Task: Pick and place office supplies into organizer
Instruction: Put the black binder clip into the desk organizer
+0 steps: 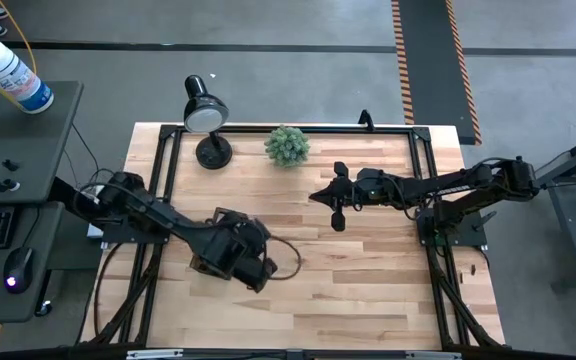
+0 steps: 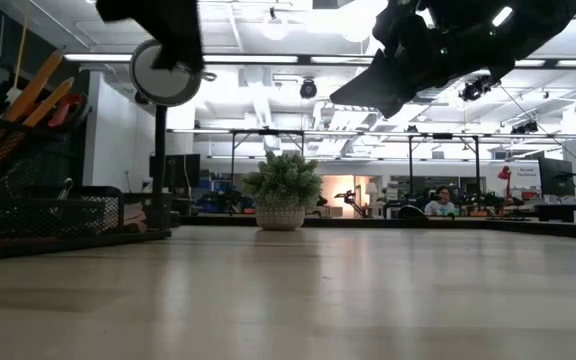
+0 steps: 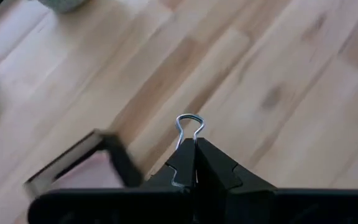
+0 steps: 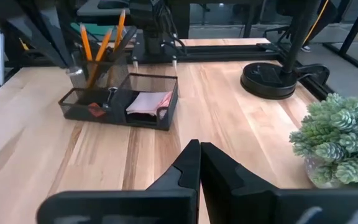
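The black mesh organizer (image 4: 143, 81) stands on the wooden table left of the middle, mostly under my left arm in the high view (image 1: 202, 264). It holds yellow pencils (image 4: 87, 45), a pink sticky-note pad (image 4: 150, 102), red scissors handles (image 4: 96, 111) and a wire-handled clip (image 4: 111, 95). My left gripper (image 3: 194, 148) hovers above the table beside the organizer's corner (image 3: 107, 149), shut on a binder clip whose black body is hidden. My right gripper (image 1: 316, 196) hangs shut and empty over the table's middle, pointing at the organizer. My left gripper pinches the binder clip's silver wire handle between its two shut fingers. The handle's looped end (image 3: 189, 123) sticks out past the fingertips. The fingers slant down toward the table, and the clip is lifted clear of it. The fingers hide the rest of the clip.
A black desk lamp stands at the far edge with its round base (image 1: 213, 153) on the table, and a small green potted plant (image 1: 287, 145) sits beside it. A black frame (image 1: 420, 160) runs along the table's sides. Bare wood (image 1: 368, 290) lies to the near right.
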Available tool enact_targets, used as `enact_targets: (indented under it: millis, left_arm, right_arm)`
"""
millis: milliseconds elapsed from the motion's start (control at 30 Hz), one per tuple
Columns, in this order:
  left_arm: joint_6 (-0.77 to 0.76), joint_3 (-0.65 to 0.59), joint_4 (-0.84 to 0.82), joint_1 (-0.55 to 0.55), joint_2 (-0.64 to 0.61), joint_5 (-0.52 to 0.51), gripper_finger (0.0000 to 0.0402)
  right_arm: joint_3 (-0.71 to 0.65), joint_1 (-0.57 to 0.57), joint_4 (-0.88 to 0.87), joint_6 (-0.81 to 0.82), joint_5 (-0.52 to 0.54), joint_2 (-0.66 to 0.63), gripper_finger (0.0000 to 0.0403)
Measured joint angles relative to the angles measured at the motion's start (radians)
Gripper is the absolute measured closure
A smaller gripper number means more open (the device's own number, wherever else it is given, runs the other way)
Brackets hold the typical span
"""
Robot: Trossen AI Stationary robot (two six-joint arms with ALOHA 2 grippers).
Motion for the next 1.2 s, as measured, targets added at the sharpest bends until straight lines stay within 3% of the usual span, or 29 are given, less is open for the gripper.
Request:
enact_targets:
  millis: [100,267,600,933,1200]
  left_arm:
    - [0.024,0.09,-0.14,-0.01,0.055,0.051,0.0401]
    - [0.055,0.202,-0.276,-0.035,0.13,0.055,0.0401]
    - [0.12,0.218,-0.346,-0.122,0.144,0.129,0.0401]
    - [0.469,0.212,-0.393,-0.213,0.238,0.282,0.0401]
    - [0.76,0.206,-0.398,-0.24,0.353,0.267,0.0401]
  right_arm:
    - [0.0,0.0,0.001,0.028,-0.023,0.0,0.0398]
    - [0.0,0.009,0.001,0.075,-0.153,0.0,0.0401]
    - [0.0,0.083,0.006,0.07,-0.163,0.001,0.0401]
    - [0.0,0.113,0.017,0.069,-0.162,0.001,0.04]
    - [0.0,0.132,0.017,0.066,-0.156,0.001,0.0401]
